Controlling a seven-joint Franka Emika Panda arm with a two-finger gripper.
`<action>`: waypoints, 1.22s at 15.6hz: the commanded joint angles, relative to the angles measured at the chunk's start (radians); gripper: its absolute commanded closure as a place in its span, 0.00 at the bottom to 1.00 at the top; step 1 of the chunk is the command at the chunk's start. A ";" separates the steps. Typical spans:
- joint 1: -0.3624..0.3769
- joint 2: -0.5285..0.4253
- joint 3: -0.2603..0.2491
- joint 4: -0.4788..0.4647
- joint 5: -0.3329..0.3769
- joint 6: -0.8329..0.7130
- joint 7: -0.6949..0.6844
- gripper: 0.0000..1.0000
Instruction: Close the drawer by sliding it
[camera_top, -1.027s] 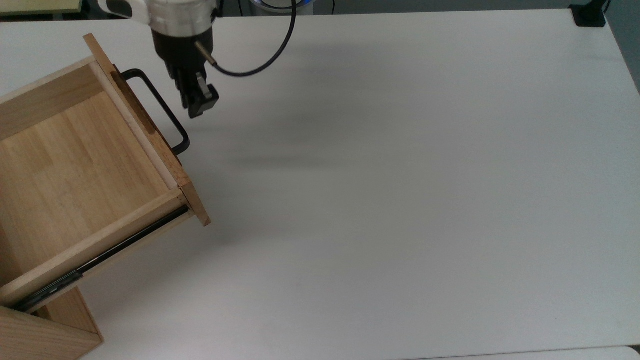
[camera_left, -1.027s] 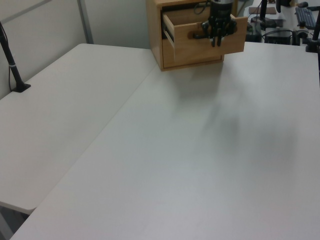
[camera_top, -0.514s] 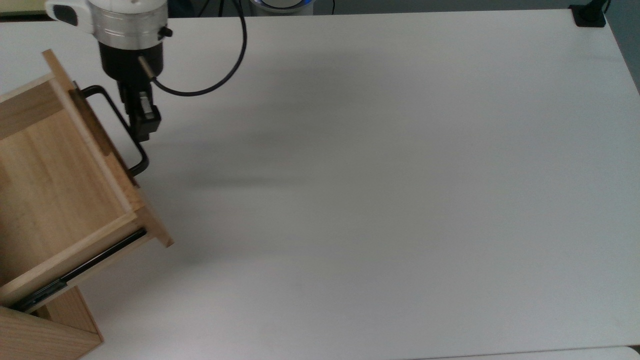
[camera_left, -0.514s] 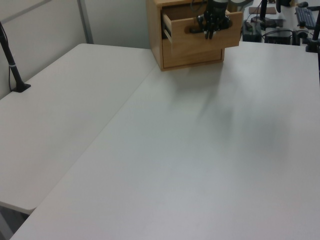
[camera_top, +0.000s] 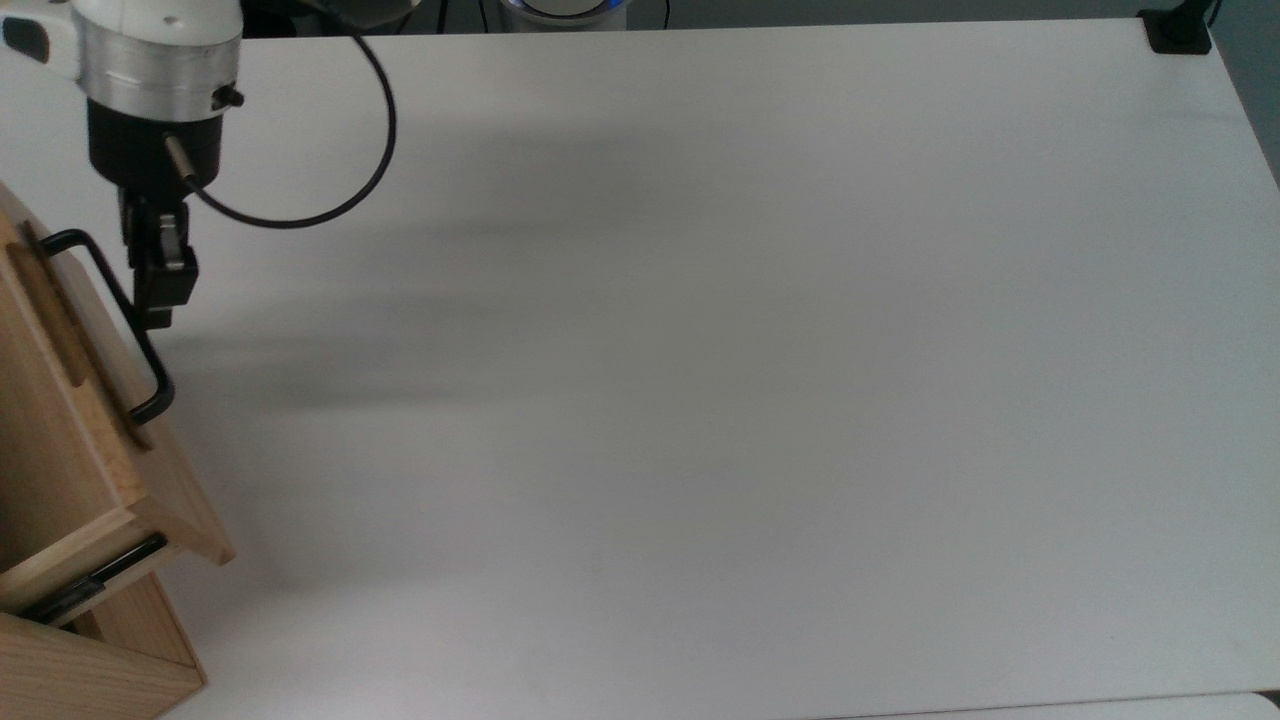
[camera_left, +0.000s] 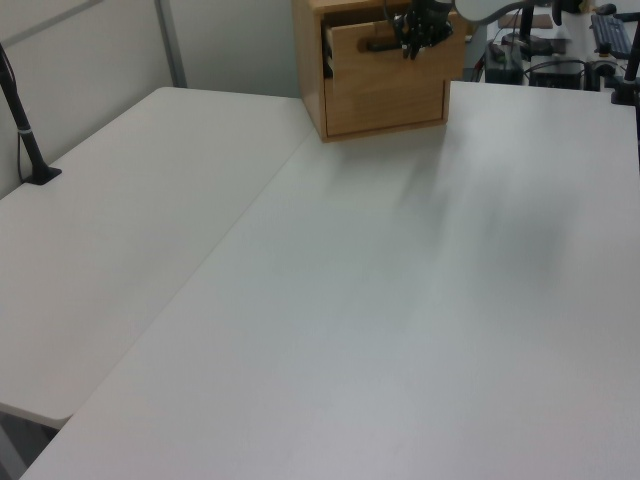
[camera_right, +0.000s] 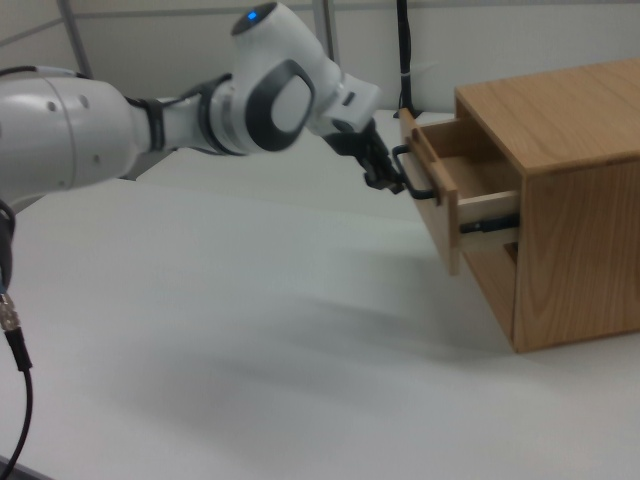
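Observation:
The pine drawer (camera_top: 60, 420) sticks a short way out of its cabinet (camera_top: 90, 670) at the top view's left edge, with a black side rail (camera_top: 90, 580) still showing. My gripper (camera_top: 157, 310) is shut, with nothing held, and its tip rests against the outer side of the black bar handle (camera_top: 112, 290). In the right view the gripper (camera_right: 383, 178) presses on the handle (camera_right: 418, 180) in front of the drawer's front panel (camera_right: 437, 200), and the box behind it is partly exposed. In the left view the drawer (camera_left: 385, 50) still stands partly open, with the gripper (camera_left: 412, 28) in front of it.
The white table (camera_top: 700, 400) stretches wide and bare to the top view's right. A black cable (camera_top: 300, 215) loops from my wrist. A black clamp (camera_top: 1180, 30) sits at the far corner. A black post (camera_left: 25, 130) stands at the left view's left edge.
The gripper has moved toward the top view's left, pushing on the handle. The drawer has slid well into the cabinet, so much less of its inside shows.

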 joint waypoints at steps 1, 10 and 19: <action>-0.019 0.066 -0.034 0.057 -0.044 0.085 0.017 0.84; -0.078 0.110 -0.042 0.063 -0.100 0.306 0.010 0.83; -0.093 0.000 -0.024 -0.024 -0.101 0.262 -0.018 0.81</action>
